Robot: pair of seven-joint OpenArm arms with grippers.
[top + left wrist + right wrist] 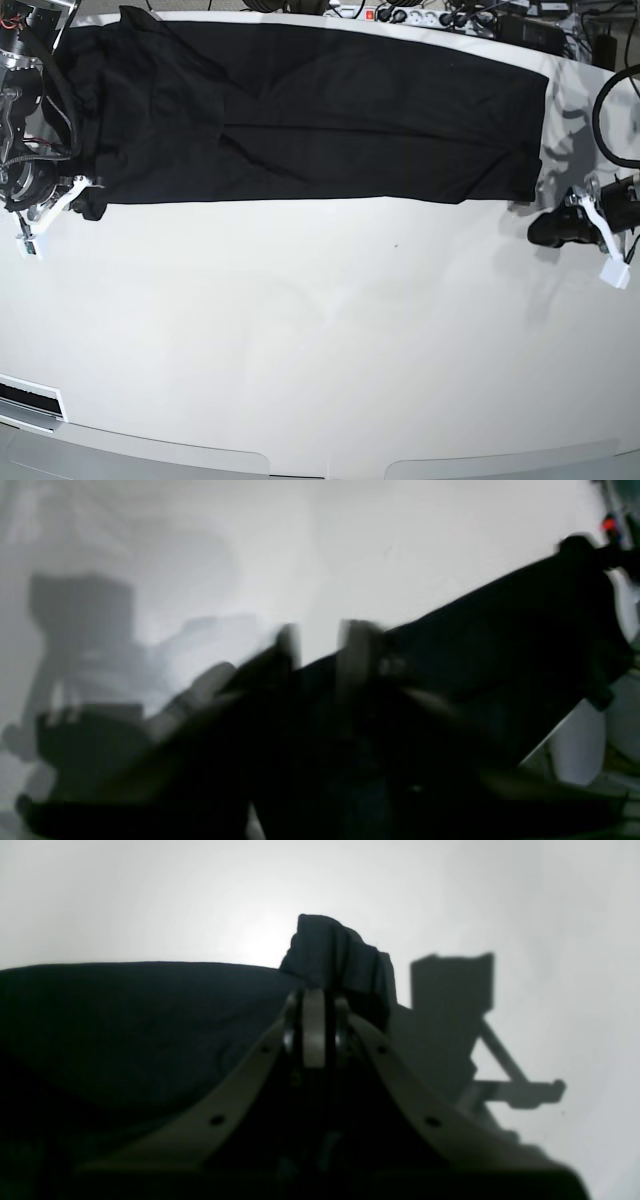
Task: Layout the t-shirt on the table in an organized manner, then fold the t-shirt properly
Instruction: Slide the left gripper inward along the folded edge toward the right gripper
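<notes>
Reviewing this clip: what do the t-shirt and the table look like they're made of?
The t-shirt looks like soft, matte black knit fabric, probably cotton or a blend: it creases in shallow folds and bunches where the right gripper pinches its corner. The table seems a hard, smooth white surface, perhaps laminate or painted board: it shows soft glare and faint shadows.

open table [330, 320] before t-shirt [330, 120]

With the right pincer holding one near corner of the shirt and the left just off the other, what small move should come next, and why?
Probably bring the left pincer onto the free near corner and close it there. The right pincer is shut on a bunched corner of the t-shirt, and the left pincer is still partly open just off the opposite near corner, holding no cloth; its wrist view is blurred. The shirt lies spread across the table, so gripping the second corner before lifting seems safest.
</notes>
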